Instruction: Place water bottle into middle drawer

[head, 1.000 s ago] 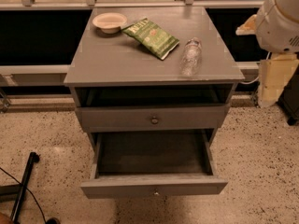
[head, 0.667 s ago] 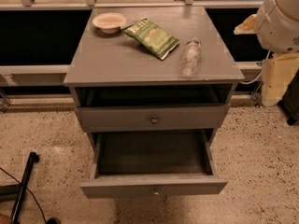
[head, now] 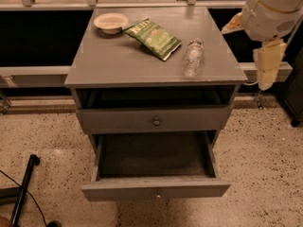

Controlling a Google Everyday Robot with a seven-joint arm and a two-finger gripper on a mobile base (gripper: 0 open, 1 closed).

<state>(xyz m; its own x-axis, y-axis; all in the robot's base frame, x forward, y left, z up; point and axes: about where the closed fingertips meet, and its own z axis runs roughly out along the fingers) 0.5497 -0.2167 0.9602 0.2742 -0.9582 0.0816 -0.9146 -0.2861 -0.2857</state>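
The water bottle [head: 193, 58] is clear and crinkled and lies on its side on the grey cabinet top [head: 118, 60], near the right front edge, just right of the green snack bag [head: 154, 38]. The middle drawer [head: 156, 188] is pulled out and open, with a dark interior that holds nothing I can see. The upper drawer [head: 154, 119] with the round knob is shut. My gripper [head: 266, 65] hangs from the white arm [head: 272, 8] off the cabinet's right side, higher than the top and apart from the bottle.
A small white bowl [head: 111, 21] stands at the back left of the cabinet top. A railing and dark panels run behind the cabinet. A black pole and a cable [head: 23, 188] lie on the speckled floor at lower left.
The arm with my gripper has shifted slightly left and up, closer to the cabinet's right edge. The bottle, the bag, the bowl and the drawers have not moved.
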